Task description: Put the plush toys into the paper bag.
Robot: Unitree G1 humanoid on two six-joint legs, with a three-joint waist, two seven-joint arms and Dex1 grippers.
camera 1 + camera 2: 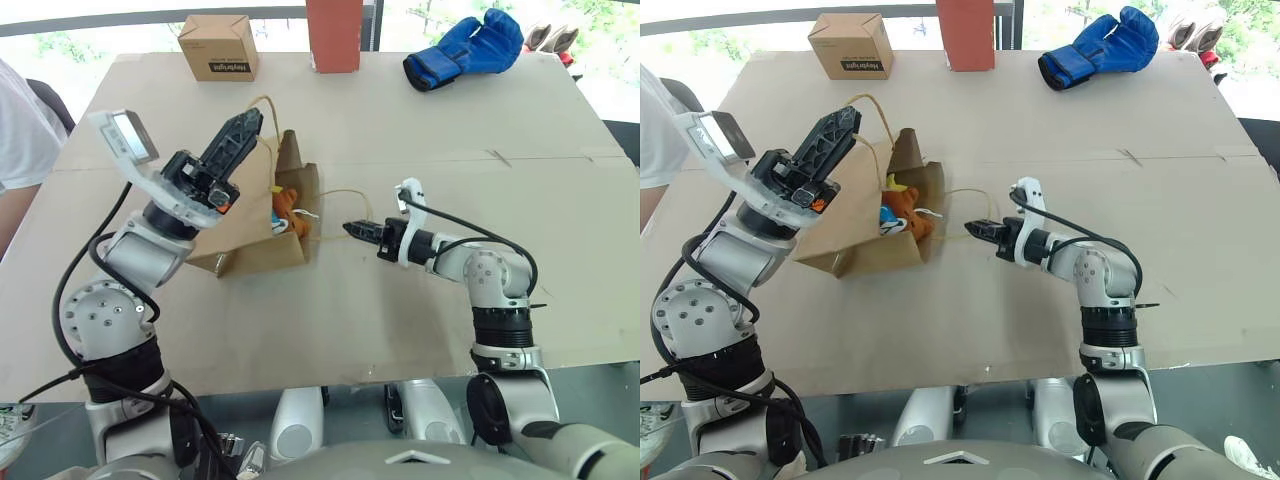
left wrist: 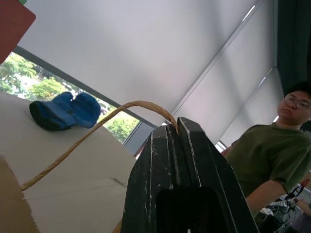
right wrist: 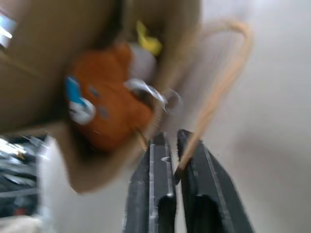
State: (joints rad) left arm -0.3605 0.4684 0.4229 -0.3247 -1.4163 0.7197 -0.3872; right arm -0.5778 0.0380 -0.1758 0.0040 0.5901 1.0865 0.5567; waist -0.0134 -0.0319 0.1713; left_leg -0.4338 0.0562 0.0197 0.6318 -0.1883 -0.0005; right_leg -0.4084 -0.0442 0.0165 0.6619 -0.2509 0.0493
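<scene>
Left gripper [image 1: 240, 128], closed on one twisted tan handle [image 2: 97, 127], lifts the brown kraft paper bag [image 1: 245, 215]; the brown and white plush toys [image 1: 902, 212] lie at its mouth. Right gripper [image 1: 352, 229] pinches the other handle [image 1: 965, 195]. Uneven pulling could spill them.

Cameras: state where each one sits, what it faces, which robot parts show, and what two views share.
Left eye, on the head: looks down at the paper bag on the table; both arms show.
Right eye, beside it: same scene.
Left wrist: looks upward along the left gripper, shut on a bag handle, toward a person.
Right wrist: looks along the right gripper into the bag at the plush toys.
Shared: the blue boxing glove shows in head and left wrist views.
</scene>
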